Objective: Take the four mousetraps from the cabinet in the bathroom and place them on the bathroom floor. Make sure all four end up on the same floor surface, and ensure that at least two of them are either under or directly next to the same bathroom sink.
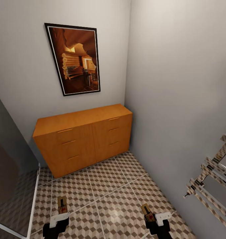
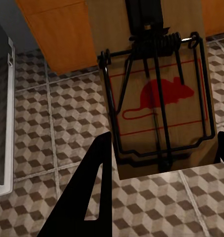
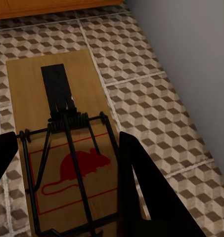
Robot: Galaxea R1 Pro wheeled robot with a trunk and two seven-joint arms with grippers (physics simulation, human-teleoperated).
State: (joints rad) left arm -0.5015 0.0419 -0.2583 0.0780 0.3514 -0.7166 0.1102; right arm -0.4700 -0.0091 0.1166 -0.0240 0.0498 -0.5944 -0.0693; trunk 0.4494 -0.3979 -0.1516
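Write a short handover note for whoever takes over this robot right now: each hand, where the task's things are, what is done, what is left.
Left hand: shut on a mousetrap.
Right hand: shut on a second mousetrap.
Both are held above the bathroom floor, facing the cabinet, whose drawers are shut.
Done: two traps in hand.
Left: set these on the tiles, at least two by one sink; the other two traps are not accounted for.

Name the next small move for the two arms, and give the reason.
Probably lower both arms toward the bathroom floor before releasing. Each end effector, left and right, holds a mousetrap: one on the left, another on the right, both seemingly above the tiles. The cabinet stands shut ahead; no sink is identifiable, so turning may follow.
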